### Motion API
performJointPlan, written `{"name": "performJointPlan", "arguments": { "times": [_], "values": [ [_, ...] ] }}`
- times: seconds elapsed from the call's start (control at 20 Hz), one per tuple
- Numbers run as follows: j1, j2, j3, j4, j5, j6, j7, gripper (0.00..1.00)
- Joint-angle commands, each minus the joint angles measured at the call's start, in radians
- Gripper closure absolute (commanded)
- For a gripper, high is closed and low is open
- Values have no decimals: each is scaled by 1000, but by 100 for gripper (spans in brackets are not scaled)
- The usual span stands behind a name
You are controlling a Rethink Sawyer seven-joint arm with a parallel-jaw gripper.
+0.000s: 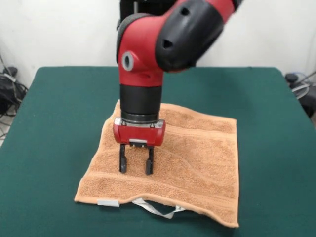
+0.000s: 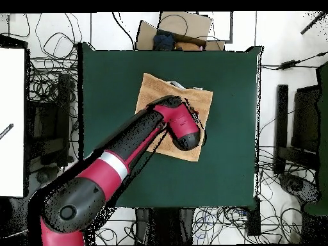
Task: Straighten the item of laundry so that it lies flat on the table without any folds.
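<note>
I am hovering my gripper (image 1: 135, 165), fingers apart, over the towel (image 1: 197, 153) lying mid-table (image 1: 59, 113). A ridge is running across it; I should press beside it and drag outward slowly.

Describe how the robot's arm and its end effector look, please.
The arm has glossy red shells with rounded black joint covers and a small grey disc on one side. In the overhead view a pale grey band rings it. A black cylindrical wrist leads to the end effector: a red block with two short black fingers.
</note>
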Motion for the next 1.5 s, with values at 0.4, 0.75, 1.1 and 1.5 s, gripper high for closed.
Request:
{"name": "performJointPlan", "arguments": {
  "times": [0.4,0.75,1.1,1.5],
  "values": [
    [22,116,98,-130,-305,-511,609,0],
    [25,110,113,-108,-289,-517,594,0],
    [40,77,95,-55,-211,-278,369,0],
    [62,-45,24,55,-177,76,35,0]
  ]
}}
